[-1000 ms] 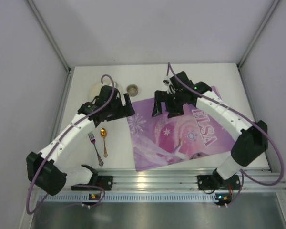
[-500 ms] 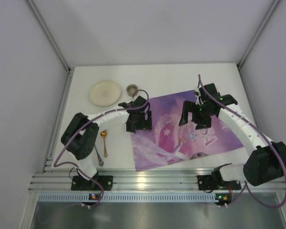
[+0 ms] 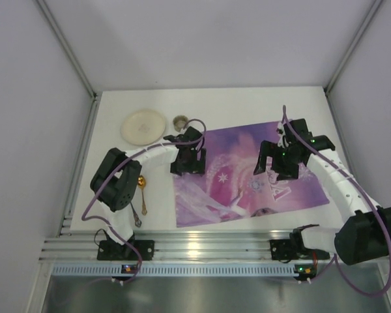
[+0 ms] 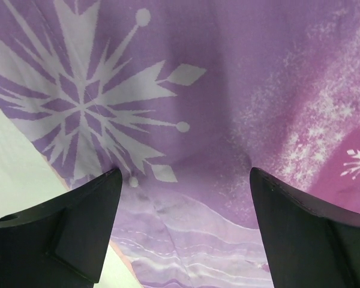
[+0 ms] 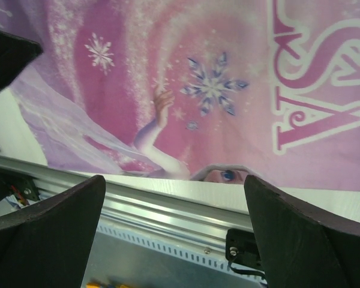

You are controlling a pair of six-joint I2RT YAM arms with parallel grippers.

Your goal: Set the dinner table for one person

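Observation:
The dinner table [image 3: 247, 104] is a plain white top. On it lies a purple "ELSA" placemat [image 3: 234, 189], slightly skewed, near the front edge. My left gripper [image 3: 188, 168] is down on the mat's left edge, open, with only the snowflake print [image 4: 84, 102] and a strip of table [image 4: 12, 174] below it. My right gripper [image 3: 278, 171] hangs open over the mat's right half. In its wrist view the gripper [image 5: 174, 234] frames the pink print [image 5: 198, 72] and the table's front edge [image 5: 324, 201]. Neither gripper holds anything.
A cream plate [image 3: 143, 126] and a small round cup [image 3: 180, 121] sit at the back left. A gold spoon [image 3: 142, 192] and a fork [image 3: 135, 214] lie left of the mat, partly behind the left arm. A metal rail [image 3: 215, 248] runs along the front.
The left arm came down onto the mat's left edge. The right gripper moved right and nearer, over the mat's lettering. The mat has turned slightly.

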